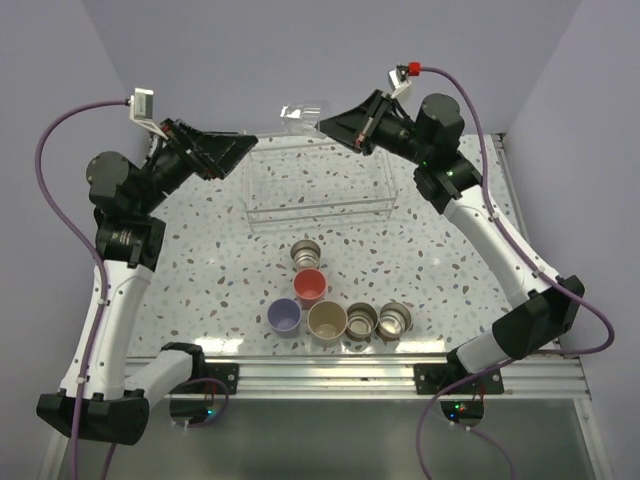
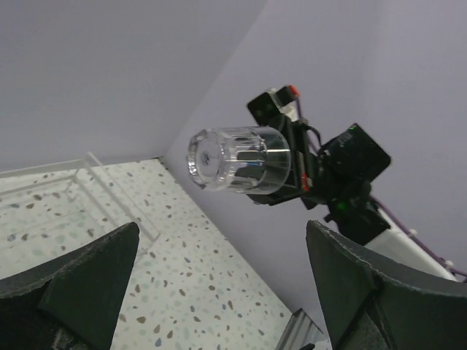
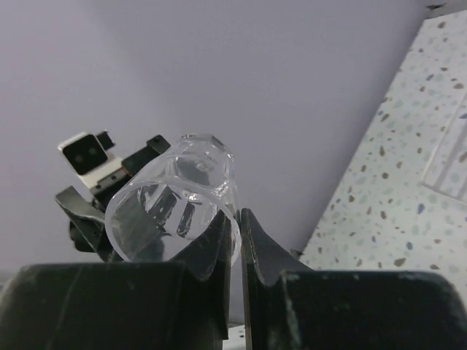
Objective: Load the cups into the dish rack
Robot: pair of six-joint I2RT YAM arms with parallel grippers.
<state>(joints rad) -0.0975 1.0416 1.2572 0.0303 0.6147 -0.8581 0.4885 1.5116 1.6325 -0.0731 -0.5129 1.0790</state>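
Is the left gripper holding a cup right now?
No, the left gripper is wide open with nothing between its jaws; the clear cup is pinched in the right gripper.

Bright, even, diffuse light falls from overhead; shadows under the arms (image 1: 110,300) are faint and soft-edged. The clear cup (image 3: 171,204) pinched in the right gripper (image 3: 236,222) carries small white glints and warps what lies behind it. Nearest each wrist lens, the fingers (image 2: 87,284) read dark and slightly blurred, with little surface detail.
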